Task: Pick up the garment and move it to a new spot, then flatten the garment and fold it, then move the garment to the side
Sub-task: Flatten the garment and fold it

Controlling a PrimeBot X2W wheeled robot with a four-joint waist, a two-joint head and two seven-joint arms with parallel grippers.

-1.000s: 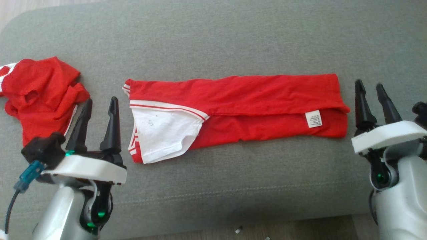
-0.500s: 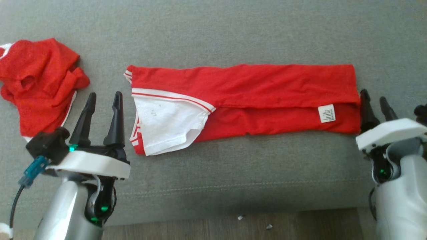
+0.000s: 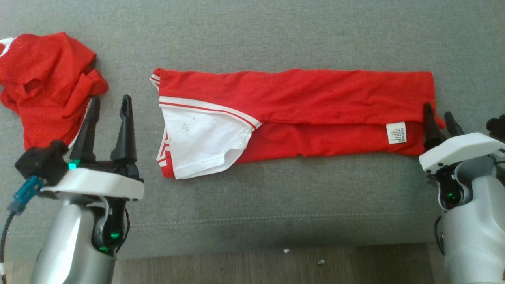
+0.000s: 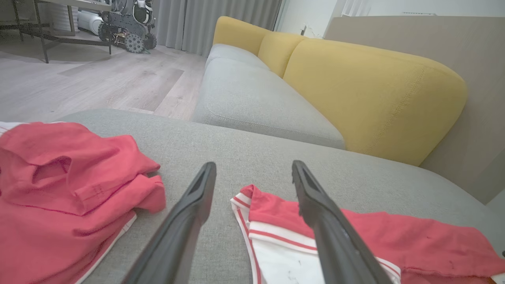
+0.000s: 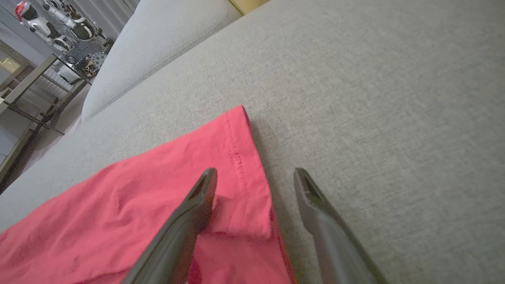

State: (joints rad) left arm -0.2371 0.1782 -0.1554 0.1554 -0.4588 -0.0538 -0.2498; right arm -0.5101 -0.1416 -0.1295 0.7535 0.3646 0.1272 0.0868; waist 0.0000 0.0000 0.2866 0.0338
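red: one folded garment (image 3: 315, 90), one crumpled garment (image 3: 47, 75)

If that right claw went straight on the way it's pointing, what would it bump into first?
Probably the folded red garment: the right gripper straddles its hemmed end, one finger over cloth, one over the grey sofa cushion. Depth is unclear.

We see a folded garment (image 3: 315, 90) lying across the middle of a cushion (image 3: 252, 31), a crumpled garment (image 3: 43, 75) apart to its left. Our left gripper (image 3: 111, 98) sits between them; our right gripper (image 3: 437, 109) straddles the folded garment's right edge.
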